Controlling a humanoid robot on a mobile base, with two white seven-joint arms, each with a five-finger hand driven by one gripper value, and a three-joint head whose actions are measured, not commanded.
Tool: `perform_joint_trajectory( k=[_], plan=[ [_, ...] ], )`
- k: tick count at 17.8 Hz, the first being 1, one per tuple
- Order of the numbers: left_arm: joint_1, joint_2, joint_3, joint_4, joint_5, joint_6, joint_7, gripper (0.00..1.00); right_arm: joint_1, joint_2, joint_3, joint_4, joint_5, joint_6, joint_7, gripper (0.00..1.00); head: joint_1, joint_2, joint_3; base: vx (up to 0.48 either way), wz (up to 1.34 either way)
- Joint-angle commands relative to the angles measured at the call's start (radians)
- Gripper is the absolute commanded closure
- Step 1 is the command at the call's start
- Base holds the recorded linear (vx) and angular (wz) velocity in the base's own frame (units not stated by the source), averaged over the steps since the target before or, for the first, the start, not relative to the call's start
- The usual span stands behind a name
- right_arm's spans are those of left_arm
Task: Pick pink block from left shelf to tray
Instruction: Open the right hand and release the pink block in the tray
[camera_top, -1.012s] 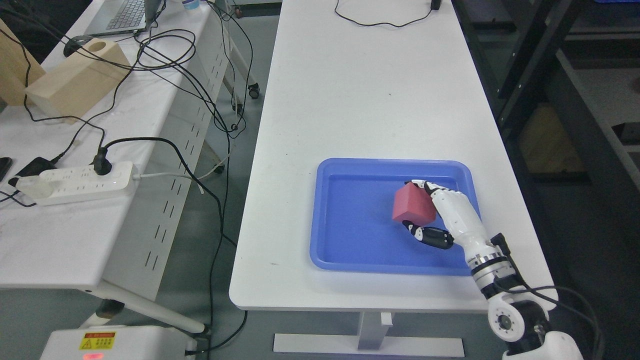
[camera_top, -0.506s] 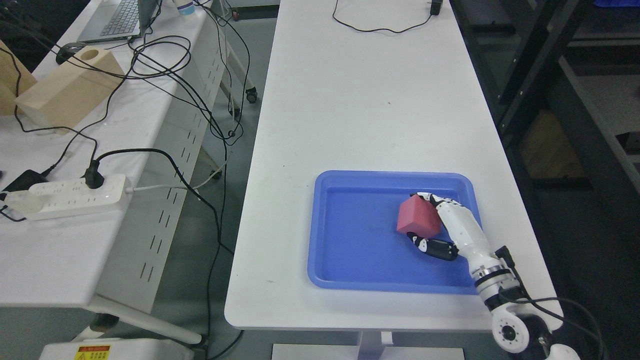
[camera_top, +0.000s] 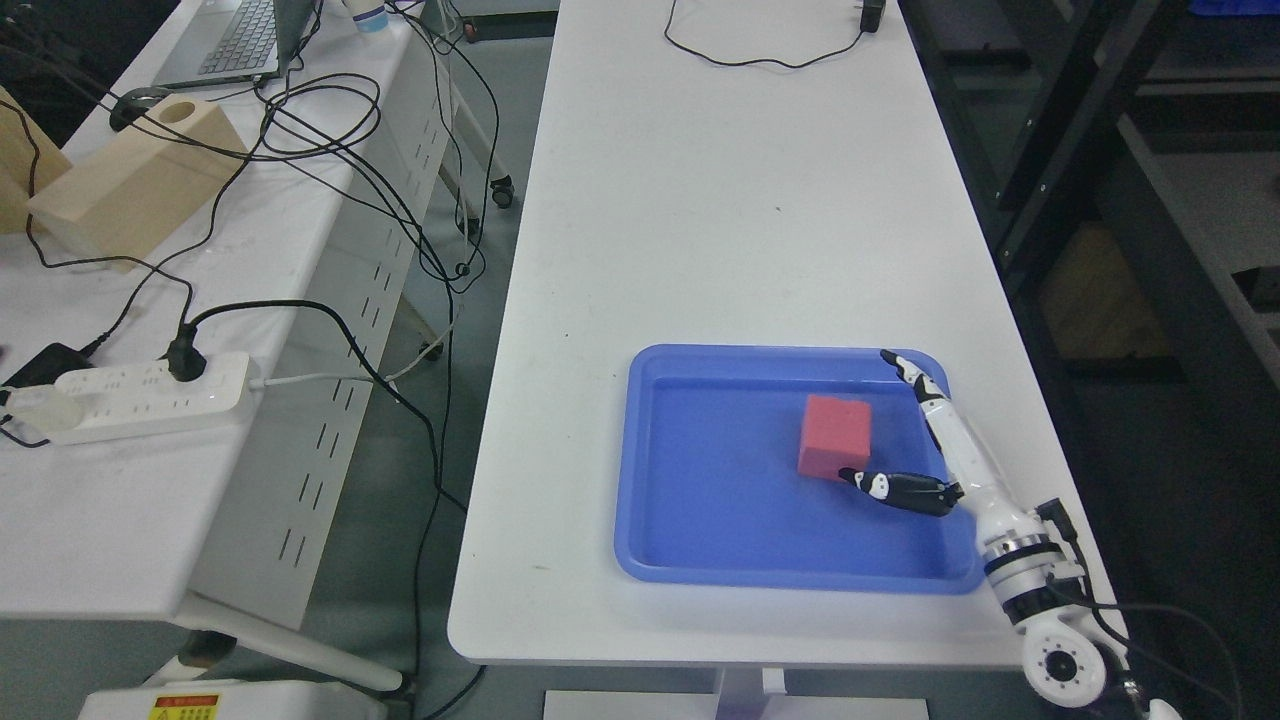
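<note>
- We see the pink block (camera_top: 836, 437) lying flat on the floor of the blue tray (camera_top: 700, 560), in the tray's right half.
- Our right robot hand (camera_top: 935, 450) comes in from the lower right corner, over the tray's right side.
- Its fingers (camera_top: 925, 385) are stretched out straight toward the tray's far right corner, and its dark thumb (camera_top: 895, 488) points left along the block's near edge.
- The fingers are spread apart from the thumb and clasp nothing; the block stands free between them, with clear tray floor showing between it and the fingers.
- The thumb tip lies just beside the block's lower right corner; we cannot tell whether it touches.
- The tray rests on the white table (camera_top: 720, 220), near its front right edge.
- A black cable (camera_top: 760, 58) loops at the table's far end.
- On the neighbouring table to the left we note a white power strip (camera_top: 130, 395), tangled black cables (camera_top: 330, 130), a wooden block (camera_top: 130, 185) with a round hole, and a laptop (camera_top: 235, 40).
- Our left arm does not show.
</note>
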Motion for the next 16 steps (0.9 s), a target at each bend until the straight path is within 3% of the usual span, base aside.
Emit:
perform_joint_trajectory(
  k=[1, 6, 12, 16],
  plan=[
    [-0.029, 0.017, 0.0, -0.017, 0.0, 0.0, 0.001, 0.0, 0.0, -0.041, -0.116, 0.0, -0.445, -0.045, 0.036, 0.01, 0.0, 0.0, 0.0, 0.0, 0.0],
    [-0.029, 0.017, 0.0, -0.017, 0.0, 0.0, 0.001, 0.0, 0.0, -0.063, -0.18, 0.0, -0.632, -0.048, 0.153, 0.01, 0.0, 0.0, 0.0, 0.0, 0.0],
    [-0.031, 0.017, 0.0, -0.017, 0.0, 0.0, 0.001, 0.0, 0.006, -0.063, -0.193, 0.0, -0.7, -0.269, 0.237, 0.0, 0.0, 0.0, 0.0, -0.03, 0.0],
    [-0.031, 0.017, 0.0, -0.017, 0.0, 0.0, 0.001, 0.0, 0.011, -0.057, -0.194, 0.0, -0.716, -0.284, 0.238, 0.0, 0.0, 0.0, 0.0, -0.077, 0.0]
  ],
)
